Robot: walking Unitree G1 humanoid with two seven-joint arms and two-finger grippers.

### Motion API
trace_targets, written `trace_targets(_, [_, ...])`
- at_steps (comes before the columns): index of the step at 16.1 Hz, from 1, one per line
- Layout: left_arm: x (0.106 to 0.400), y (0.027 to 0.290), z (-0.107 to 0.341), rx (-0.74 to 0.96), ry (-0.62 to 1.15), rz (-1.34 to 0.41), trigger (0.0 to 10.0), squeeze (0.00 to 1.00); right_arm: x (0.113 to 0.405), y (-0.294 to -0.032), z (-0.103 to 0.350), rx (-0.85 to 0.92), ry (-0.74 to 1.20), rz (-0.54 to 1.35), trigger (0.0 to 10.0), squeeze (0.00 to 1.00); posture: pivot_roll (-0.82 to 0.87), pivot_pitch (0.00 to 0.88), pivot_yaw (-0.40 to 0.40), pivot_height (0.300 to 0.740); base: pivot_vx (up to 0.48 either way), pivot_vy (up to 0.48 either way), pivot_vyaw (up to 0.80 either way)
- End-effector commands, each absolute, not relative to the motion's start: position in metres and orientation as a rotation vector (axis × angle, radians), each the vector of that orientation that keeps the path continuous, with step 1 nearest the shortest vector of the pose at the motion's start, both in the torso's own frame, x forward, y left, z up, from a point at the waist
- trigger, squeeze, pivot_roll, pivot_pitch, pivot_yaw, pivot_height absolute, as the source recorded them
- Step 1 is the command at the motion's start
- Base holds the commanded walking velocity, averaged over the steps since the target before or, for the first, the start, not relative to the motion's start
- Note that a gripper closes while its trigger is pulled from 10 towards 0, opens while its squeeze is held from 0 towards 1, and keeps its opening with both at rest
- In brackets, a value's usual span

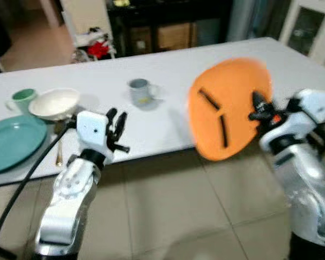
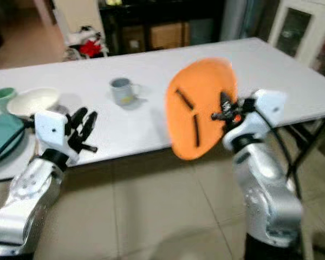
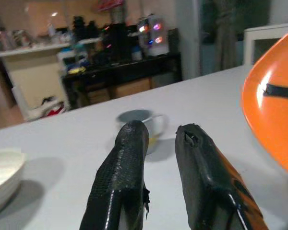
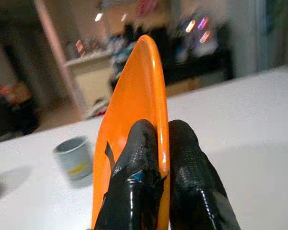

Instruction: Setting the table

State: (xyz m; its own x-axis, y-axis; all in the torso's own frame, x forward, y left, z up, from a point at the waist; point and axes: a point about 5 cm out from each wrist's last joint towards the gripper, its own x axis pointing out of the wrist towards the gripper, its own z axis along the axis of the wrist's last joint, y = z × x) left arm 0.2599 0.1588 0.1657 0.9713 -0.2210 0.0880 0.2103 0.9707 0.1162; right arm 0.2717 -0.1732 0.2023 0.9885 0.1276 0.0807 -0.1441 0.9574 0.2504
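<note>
Silver arms, white wrists, black-fingered left end effector [image 1: 118, 131], black cable.

dark sideboard [image 1: 168, 27], white cabinet [image 1: 311, 27], tiled floor [image 1: 179, 206]

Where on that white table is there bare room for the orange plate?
The right pincer holds the orange plate on edge. Bare tabletop runs from the grey mug to the table's right end. The left end is crowded: teal plate, white bowl, green cup.
</note>
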Motion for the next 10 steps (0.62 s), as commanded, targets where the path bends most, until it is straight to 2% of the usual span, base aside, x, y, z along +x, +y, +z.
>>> trace_targets(1, [0.260,0.156,0.167,0.104,-0.103,-0.228,10.0,0.00,0.272,-0.181,0.214,0.294,-0.101,0.130,10.0,0.00,-0.03,0.000,0.039,0.740,0.412,0.000,0.00])
trace_targets(4, [0.257,0.155,0.165,0.107,-0.095,-0.245,10.0,0.00,0.273,-0.180,0.208,0.327,-0.031,0.169,10.0,0.00,-0.03,0.000,0.034,0.740,0.414,0.000,0.00])
trace_targets(8, [0.256,0.158,0.165,0.113,-0.089,-0.263,10.0,0.00,0.278,-0.181,0.191,0.458,0.132,0.151,10.0,0.00,-0.03,0.000,0.038,0.740,0.413,0.000,0.00])
trace_targets(10, [0.255,0.151,0.162,0.113,-0.059,-0.345,10.0,0.00,0.283,-0.184,0.180,0.582,0.211,0.135,10.0,0.00,-0.03,0.000,0.036,0.740,0.150,0.000,0.00])
